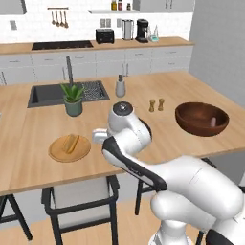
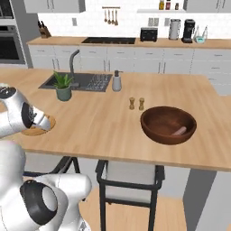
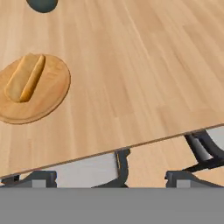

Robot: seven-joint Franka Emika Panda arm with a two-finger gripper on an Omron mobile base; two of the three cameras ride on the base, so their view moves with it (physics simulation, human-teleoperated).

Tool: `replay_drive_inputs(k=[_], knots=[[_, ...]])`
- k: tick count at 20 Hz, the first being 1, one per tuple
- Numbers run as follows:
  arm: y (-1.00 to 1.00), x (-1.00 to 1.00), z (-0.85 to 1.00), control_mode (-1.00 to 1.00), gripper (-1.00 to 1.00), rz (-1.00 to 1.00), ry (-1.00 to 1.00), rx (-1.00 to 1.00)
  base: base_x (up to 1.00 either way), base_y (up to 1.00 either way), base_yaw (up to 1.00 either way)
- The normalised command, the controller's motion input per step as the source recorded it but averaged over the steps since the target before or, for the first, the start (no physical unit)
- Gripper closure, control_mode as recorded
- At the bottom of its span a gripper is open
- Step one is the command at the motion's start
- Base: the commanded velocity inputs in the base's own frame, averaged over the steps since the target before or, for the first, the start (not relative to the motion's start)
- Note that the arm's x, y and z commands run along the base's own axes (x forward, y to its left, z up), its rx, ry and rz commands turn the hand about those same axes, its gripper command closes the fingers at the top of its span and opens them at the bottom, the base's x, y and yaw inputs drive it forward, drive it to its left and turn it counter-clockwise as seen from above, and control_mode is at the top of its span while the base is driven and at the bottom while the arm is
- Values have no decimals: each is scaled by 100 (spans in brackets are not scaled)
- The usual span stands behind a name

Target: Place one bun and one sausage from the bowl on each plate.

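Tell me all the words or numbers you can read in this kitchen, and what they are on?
None: no word, number or sign can be read in these pictures.
The bottles on the shelf may have labels, but they are too small and blurred to read.
The toaster, the coffee machine and the soap bottle show no writing.
The wooden bowl and the tan plate are plain.

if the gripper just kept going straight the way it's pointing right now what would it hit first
Probably the bare wooden countertop near its front edge, to the side of the wooden plate holding the bun. Depth is hard to judge.
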Motion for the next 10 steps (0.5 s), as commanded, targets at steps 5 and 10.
replay_drive_inputs(k=[5,10], knots=[[0,0,0,100,-100,0,0,0,-100,-100,3],[0,0,0,100,-100,0,0,0,-24,-100,0]])
